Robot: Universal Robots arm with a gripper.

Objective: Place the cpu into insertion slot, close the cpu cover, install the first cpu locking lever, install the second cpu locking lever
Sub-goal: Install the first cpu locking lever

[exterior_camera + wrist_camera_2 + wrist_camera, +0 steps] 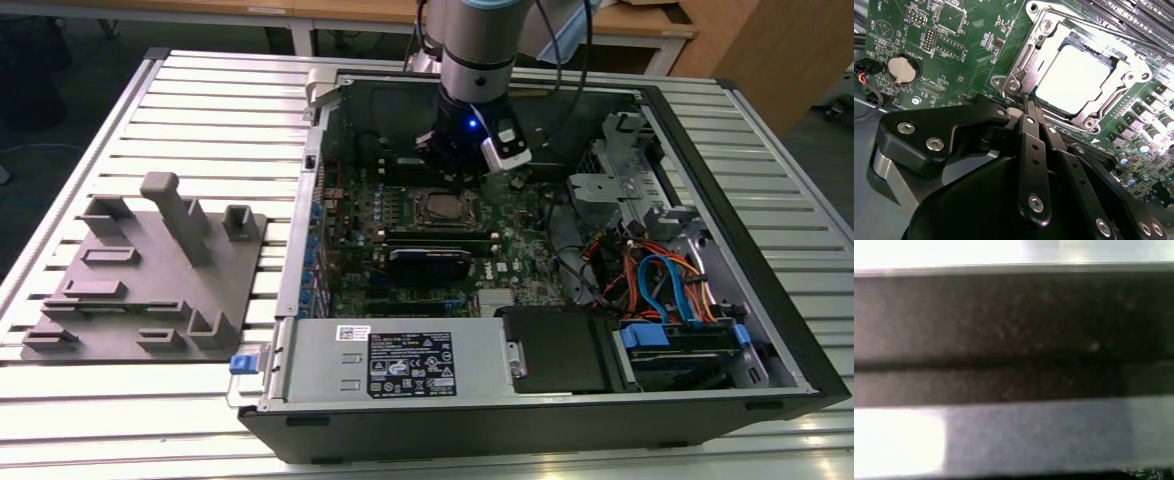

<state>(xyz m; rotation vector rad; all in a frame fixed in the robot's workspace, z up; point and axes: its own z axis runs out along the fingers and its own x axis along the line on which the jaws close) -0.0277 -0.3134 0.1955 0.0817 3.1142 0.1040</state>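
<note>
The cpu [1079, 80] lies flat in the insertion slot [438, 208] on the green motherboard [969, 45], its silver top bright under the light. The silvery cpu cover [1026, 62] is folded down around it as a frame. My gripper [1026, 101] is shut, its black fingers [1029, 145] pressed together. The tips sit at the cover's corner hinge [1011, 85]; they pinch no lever end. In the exterior view the gripper [451, 162] hangs just behind the socket, inside the open computer case [694, 400].
A coin battery [902, 69] sits on the board beside the fingers. Memory slots [1134, 15] run past the socket. A power supply box [400, 362], drive bay and coloured cables [667, 280] fill the case front. A grey fixture plate [147, 270] lies at the exterior view's left.
</note>
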